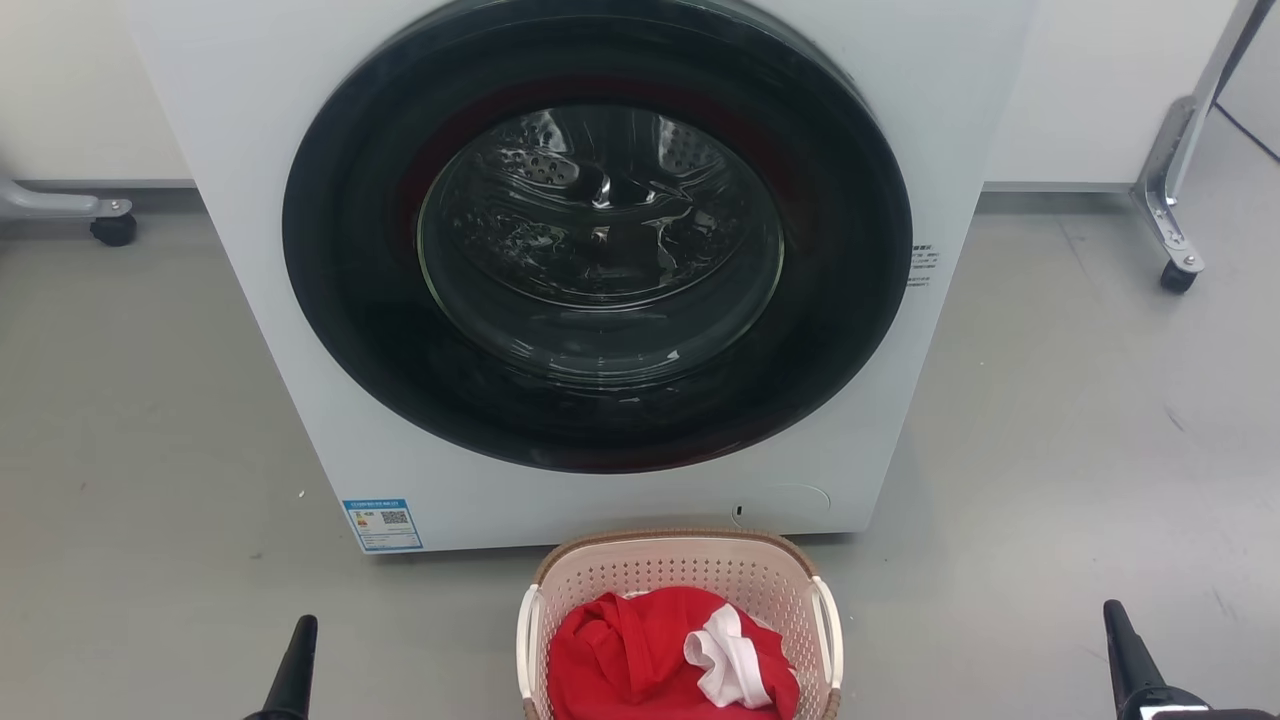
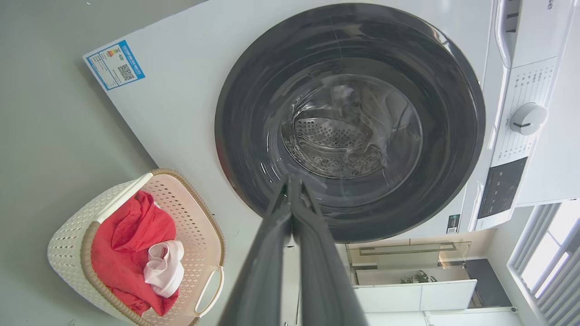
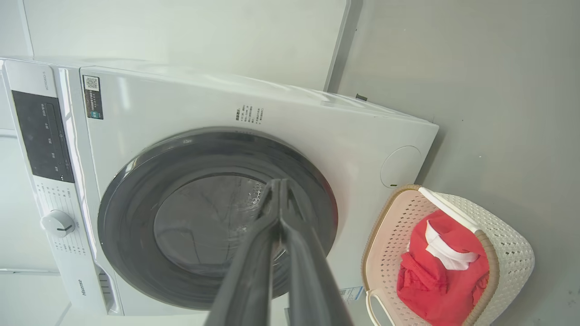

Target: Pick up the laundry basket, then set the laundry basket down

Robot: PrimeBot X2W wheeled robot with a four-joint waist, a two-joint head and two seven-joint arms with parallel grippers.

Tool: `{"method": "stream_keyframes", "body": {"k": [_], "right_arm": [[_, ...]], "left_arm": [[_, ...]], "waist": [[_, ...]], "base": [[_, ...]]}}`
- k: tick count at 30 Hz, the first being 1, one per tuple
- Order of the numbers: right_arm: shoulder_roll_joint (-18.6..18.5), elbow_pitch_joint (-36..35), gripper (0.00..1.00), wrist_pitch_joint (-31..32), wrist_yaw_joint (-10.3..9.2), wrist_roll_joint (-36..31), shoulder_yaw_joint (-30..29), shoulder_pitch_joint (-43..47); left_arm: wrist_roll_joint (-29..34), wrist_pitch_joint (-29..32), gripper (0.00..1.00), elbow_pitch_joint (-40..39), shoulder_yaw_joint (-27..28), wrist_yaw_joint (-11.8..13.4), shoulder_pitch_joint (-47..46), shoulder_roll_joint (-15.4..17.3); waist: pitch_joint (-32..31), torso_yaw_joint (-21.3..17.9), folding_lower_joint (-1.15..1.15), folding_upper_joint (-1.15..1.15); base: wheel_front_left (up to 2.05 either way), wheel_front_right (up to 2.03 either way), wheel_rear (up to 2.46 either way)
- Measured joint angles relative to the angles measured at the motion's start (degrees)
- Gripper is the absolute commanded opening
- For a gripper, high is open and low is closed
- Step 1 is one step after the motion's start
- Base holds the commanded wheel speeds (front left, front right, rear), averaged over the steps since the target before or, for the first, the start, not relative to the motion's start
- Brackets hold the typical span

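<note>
Long, slim, dark grey fingers [image 2: 265, 271], tapering to points

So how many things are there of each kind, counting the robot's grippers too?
washing machine: 1
laundry basket: 1
heap of red and white clothes in the basket: 1
grippers: 2, the left gripper and the right gripper
Total: 5

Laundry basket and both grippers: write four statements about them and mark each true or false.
1. The cream perforated plastic laundry basket stands on the grey floor before the white front-loading washing machine. True.
2. The basket is empty. False: a red cloth with a white part lies in it.
3. The left gripper has its fingers closed on nothing. True.
4. The right gripper holds the basket. False: it is shut, apart from it.
</note>
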Motion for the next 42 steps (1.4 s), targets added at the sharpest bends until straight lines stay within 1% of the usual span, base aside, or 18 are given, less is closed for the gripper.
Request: {"method": "stream_keyframes", "body": {"k": [2,9,13,14,42], "right_arm": [[0.08,0.15,0.00,0.05,0.01,0.88,-0.23,-0.03],[0.69,1.00,0.00,1.53,1.01,6.32,-1.67,-1.12],[1.00,1.49,0.00,2.30,1.58,9.44,-2.52,-1.22],[1.04,1.58,0.00,2.46,1.68,9.82,-2.64,-1.34],[1.11,1.60,0.00,2.46,1.77,9.85,-2.68,-1.98]], "left_arm": [[-0.68,0.26,0.00,0.13,0.18,-0.34,-0.03,-0.02],[-5.61,1.60,0.00,0.71,1.47,-1.30,-1.20,-0.42],[-8.57,2.36,0.00,1.14,2.19,-1.41,-1.85,-0.75],[-8.96,2.45,0.00,1.15,2.26,-1.81,-2.03,-0.77],[-9.62,2.45,0.00,1.30,2.31,-1.81,-2.12,-0.86]], "waist": [[0.02,-0.01,0.00,0.00],[0.15,-0.04,0.00,0.00],[0.23,-0.06,0.00,0.00],[0.23,-0.06,0.00,0.00],[0.23,-0.06,0.00,0.00]], "base": [[0.00,0.00,0.00],[0.00,0.00,0.00],[0.00,0.00,0.00],[0.00,0.00,0.00],[0.00,0.00,0.00]]}}
